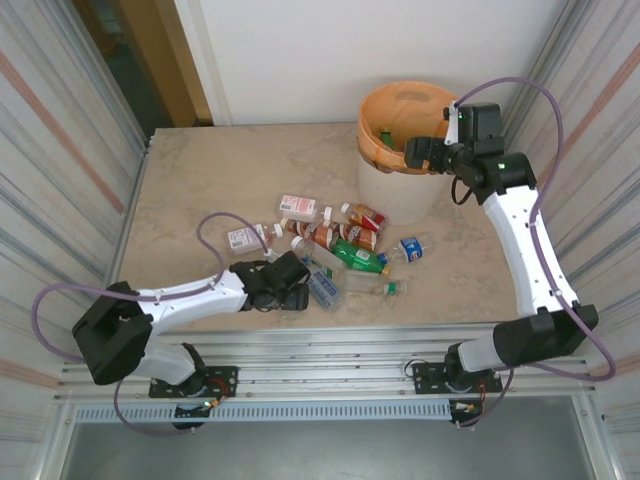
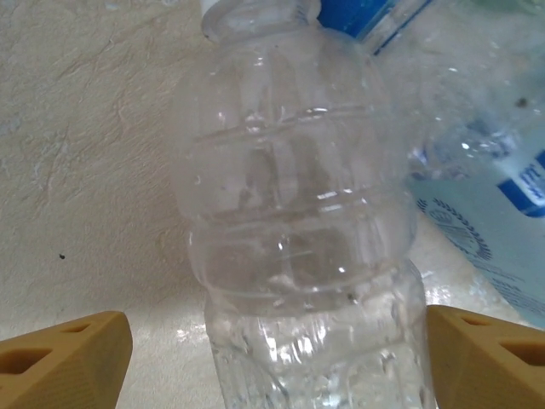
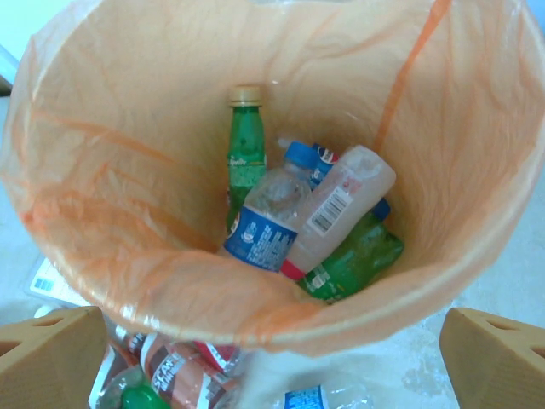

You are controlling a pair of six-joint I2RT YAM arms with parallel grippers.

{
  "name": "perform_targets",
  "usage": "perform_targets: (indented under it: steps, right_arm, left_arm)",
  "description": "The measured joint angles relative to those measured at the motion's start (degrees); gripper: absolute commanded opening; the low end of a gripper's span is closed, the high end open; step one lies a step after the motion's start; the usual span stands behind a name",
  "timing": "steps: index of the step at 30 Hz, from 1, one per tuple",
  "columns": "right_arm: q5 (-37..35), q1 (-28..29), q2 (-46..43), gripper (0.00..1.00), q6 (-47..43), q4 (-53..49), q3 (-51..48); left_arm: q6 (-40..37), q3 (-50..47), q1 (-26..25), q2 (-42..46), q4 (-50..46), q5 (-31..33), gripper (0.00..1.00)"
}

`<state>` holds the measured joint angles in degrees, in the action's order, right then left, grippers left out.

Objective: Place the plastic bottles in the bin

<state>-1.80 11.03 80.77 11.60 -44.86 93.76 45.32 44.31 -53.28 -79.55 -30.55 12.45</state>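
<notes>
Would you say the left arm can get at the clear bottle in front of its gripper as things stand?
Probably yes: the left gripper is open and straddles the clear bottle, which lies on the table with nothing between it and the jaws.

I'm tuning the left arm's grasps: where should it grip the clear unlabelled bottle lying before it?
Grip the clear bottle across its ribbed body, from above: it lies flat on the table, neck pointing away, and the left gripper spans that width.
</notes>
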Motion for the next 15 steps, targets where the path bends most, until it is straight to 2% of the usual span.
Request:
perform_targets:
  steps: [11, 15]
  right_arm:
    - [-2.73, 5.27, -3.82, 0.99, 1.29, 1.14, -5.11]
    - [-3.17, 6.99, -3.89, 0.98, 1.46, 1.38, -5.29]
  left_arm:
    - [0.02, -1.11, 1.90, -6.51, 3.63, -1.51, 0.74]
    - [-0.04, -1.11, 1.97, -7.08, 3.32, -0.94, 0.64]
